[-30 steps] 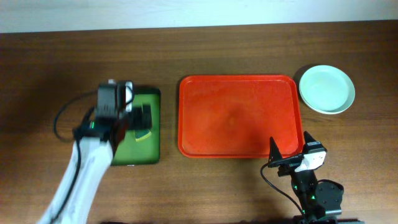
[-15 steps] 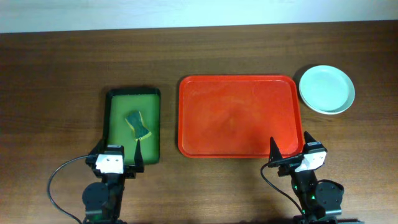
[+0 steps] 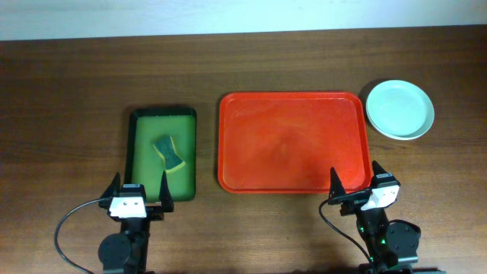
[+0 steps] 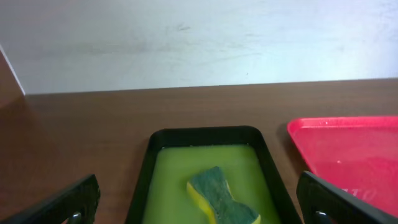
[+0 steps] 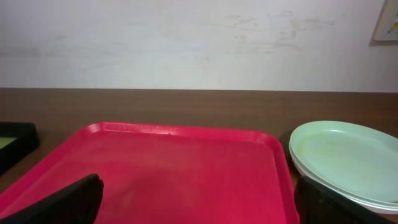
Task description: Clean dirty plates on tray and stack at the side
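Plates [image 3: 400, 109] lie in a stack on the tabletop [image 3: 76, 76] at the far right side. The stack is just beside the far right corner of the tray [image 3: 289, 96] and outside its raised rim. In the right wrist view the Plates [image 5: 348, 158] are pale mint, with one rim showing under another (the exact count cannot be told). The red tray [image 5: 180, 168] spreads out to their left. Seen from overhead, the tray sits in the middle of the tabletop, long side across.

To its left, apart from it, lies a smaller green tray [image 3: 162, 111] with a dark rim. In it rests a sponge [image 3: 169, 154], green on top with a yellow layer beneath, lying near the middle. The left wrist view shows the same green tray [image 4: 205, 132] straight ahead with the sponge [image 4: 221, 196] inside, and a corner of the red tray [image 4: 348, 155] at the right edge.

The left end effector [image 3: 141, 186] sits at the near edge of the tabletop, just short of the green tray's near rim. Its fingers are spread wide and grip nothing. The right end effector [image 3: 355, 181] sits at the near right corner of the red tray, likewise spread wide with nothing between its fingers
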